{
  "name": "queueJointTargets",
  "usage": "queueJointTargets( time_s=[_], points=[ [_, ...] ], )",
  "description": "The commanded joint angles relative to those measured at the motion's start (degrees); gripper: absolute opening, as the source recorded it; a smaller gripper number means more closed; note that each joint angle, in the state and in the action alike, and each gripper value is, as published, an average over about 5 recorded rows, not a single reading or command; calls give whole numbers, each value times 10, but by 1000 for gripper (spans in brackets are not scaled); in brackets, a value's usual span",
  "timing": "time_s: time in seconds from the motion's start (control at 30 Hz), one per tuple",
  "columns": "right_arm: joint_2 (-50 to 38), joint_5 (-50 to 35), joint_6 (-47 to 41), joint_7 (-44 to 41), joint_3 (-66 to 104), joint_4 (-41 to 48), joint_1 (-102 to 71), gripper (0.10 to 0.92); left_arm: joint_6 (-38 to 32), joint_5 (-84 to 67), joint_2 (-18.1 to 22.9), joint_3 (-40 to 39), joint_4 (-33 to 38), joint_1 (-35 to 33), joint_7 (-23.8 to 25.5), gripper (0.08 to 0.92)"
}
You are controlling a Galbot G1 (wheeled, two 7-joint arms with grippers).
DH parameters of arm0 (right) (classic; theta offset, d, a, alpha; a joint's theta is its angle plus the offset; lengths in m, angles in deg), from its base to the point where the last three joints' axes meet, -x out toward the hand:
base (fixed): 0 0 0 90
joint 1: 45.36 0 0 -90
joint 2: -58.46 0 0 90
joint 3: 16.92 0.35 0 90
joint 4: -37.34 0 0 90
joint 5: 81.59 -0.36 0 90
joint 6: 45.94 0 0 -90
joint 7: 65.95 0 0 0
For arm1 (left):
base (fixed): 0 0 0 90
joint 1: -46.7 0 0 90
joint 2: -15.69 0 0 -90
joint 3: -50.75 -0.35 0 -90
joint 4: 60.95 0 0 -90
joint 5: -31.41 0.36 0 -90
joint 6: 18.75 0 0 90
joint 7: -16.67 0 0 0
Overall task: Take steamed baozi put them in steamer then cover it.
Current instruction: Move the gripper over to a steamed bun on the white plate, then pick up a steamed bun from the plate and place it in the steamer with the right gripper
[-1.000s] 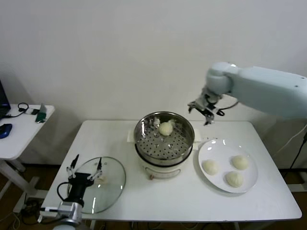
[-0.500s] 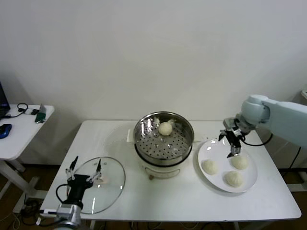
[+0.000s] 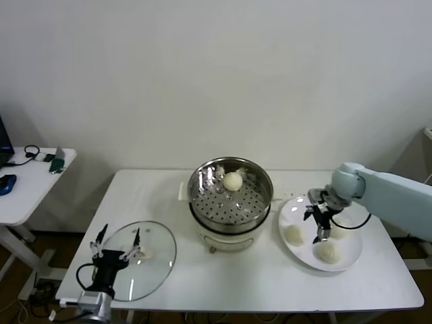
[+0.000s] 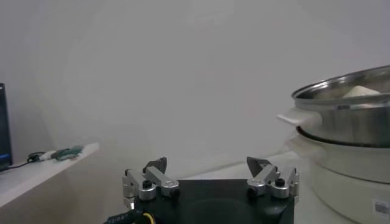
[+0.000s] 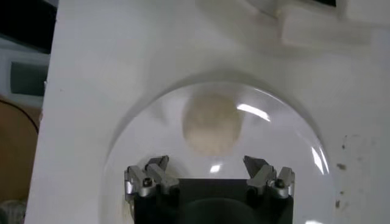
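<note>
The steel steamer [image 3: 231, 199] stands mid-table on its white base, and one steamed baozi [image 3: 233, 181] lies inside it. Three more baozi rest on the white plate [image 3: 304, 208] to its right; the nearest to the steamer [image 3: 294, 234] also shows in the right wrist view [image 5: 211, 125]. My right gripper [image 3: 314, 227] hangs open low over the plate, with that baozi just beyond its fingertips [image 5: 206, 164] and nothing between them. The glass cover [image 3: 154, 266] lies flat at the front left. My left gripper [image 3: 118, 244] waits open over it [image 4: 207, 163], and the steamer [image 4: 347, 115] stands farther off in its view.
A white side table [image 3: 27, 185] with a phone, cables and a mouse stands to the left. The white base's handle [image 5: 323, 27] lies beyond the plate's rim. Bare tabletop [image 3: 229, 277] stretches in front of the steamer.
My right arm has swung from behind the steamer over to the right and down onto the plate, still open. The left arm and the cover have hardly moved.
</note>
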State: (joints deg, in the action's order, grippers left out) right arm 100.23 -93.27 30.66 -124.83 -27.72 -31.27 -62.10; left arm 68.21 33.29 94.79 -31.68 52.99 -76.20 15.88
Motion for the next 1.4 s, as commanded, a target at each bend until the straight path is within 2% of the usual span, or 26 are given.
queueJointTargets(
  time_s=[0.03, 0.5, 0.73, 0.97, 1.17, 1.4],
  points=[
    [49, 9, 0, 2, 50, 61, -55, 823, 0, 0, 0, 1, -2, 1, 0, 823],
    [64, 6, 1, -13, 54, 79, -62, 815, 1, 1, -1, 2, -4, 4, 0, 823],
    [59, 1, 3, -20, 53, 76, -54, 705, 3, 2, -1, 1, -2, 5, 0, 823],
    [46, -15, 3, -19, 44, 65, -34, 661, 3, 2, 0, 1, -1, 5, -1, 823],
    [18, -91, -2, -15, -29, 39, 73, 653, 4, 1, -1, -1, 4, 4, 2, 823],
    [16, -229, -5, -20, -193, 8, 305, 653, 5, 0, 1, -17, 8, 2, 6, 823]
  ],
)
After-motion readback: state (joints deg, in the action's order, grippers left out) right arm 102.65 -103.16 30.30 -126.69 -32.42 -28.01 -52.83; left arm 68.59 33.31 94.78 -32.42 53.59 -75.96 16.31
